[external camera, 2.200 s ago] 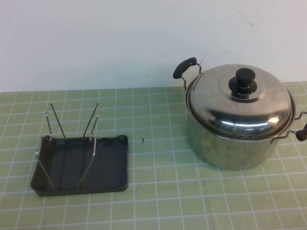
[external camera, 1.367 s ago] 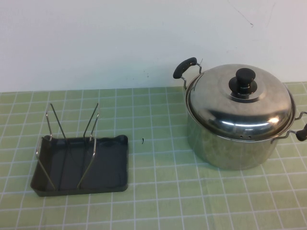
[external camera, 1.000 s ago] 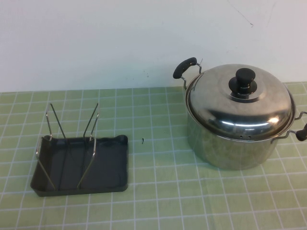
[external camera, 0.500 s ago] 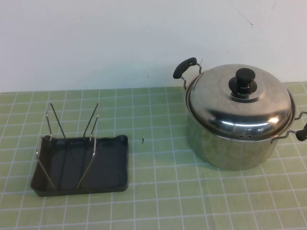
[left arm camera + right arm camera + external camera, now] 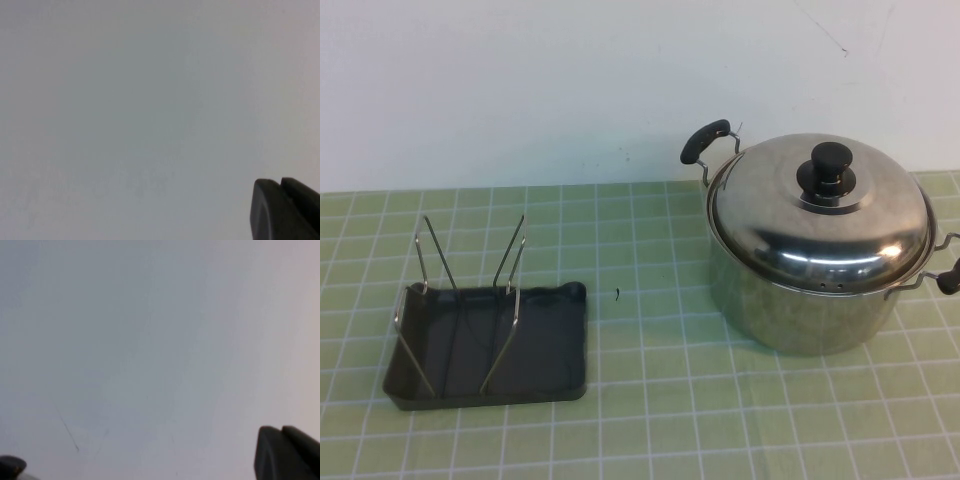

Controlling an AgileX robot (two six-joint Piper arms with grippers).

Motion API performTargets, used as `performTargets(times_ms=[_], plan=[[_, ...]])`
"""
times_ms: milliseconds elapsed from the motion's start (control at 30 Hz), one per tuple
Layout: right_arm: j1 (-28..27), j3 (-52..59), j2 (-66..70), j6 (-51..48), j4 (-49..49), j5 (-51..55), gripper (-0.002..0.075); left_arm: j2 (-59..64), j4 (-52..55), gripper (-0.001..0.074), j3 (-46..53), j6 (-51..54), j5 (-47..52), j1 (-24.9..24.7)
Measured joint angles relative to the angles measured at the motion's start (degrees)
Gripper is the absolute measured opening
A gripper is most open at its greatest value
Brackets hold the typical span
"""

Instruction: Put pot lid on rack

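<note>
- Nearest the camera, the rack [image 5: 470,300], thin bent wire prongs rising in a V from a dark grey rectangular plastic tray, sat on the robot's left of the table [image 5: 650,420], its slot empty and waiting.
- Farther back on the right stood the deep stainless-steel pot [image 5: 810,300] with black-tipped wire handles, well apart from the rack.
- And there was the pot lid [image 5: 820,215], round, domed, shiny steel with a black knob [image 5: 831,168], seated squarely on the pot's rim: nothing lifted yet, by my reading.
- The knob stood upright and exposed, the likely place to grip.
- The table wore a green checked covering with pale lines; behind it rose a plain white wall.
- The left gripper [image 5: 285,210] and the right gripper [image 5: 287,452] were out of the high view, each wrist camera facing blank wall with a dark tip at its edge; how far their fingers stood apart, I could not tell, and neither visibly held anything.
</note>
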Motion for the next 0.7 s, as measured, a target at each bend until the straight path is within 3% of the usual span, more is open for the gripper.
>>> performTargets(times_ms=[100, 200, 433, 567, 700], plan=[[0.0, -7.8, 1.8, -1.8, 0.2, 9.8, -0.0001, 0.0, 0.7, -0.0003, -6.9, -0.1, 11.3, 0.0], [0.0, -13.4, 6.8, -2.1, 0.2, 12.2, -0.0001, 1.3, 1.0, -0.0003, -13.2, -0.1, 18.6, 0.0], [0.0, -21.7, 24.7, 8.1, 0.2, 11.4, -0.0001, 9.2, 1.1, -0.0003, -18.0, -1.5, 17.1, 0.0], [0.0, -23.1, 36.6, 12.7, -1.9, 2.4, -0.0001, 13.8, 2.6, -0.0003, -18.0, -11.5, 17.1, 0.0], [0.0, -23.9, 47.7, 23.6, -15.6, -14.5, -0.0001, 19.0, 12.3, -0.0003, -18.0, -26.0, 16.2, 0.0]])
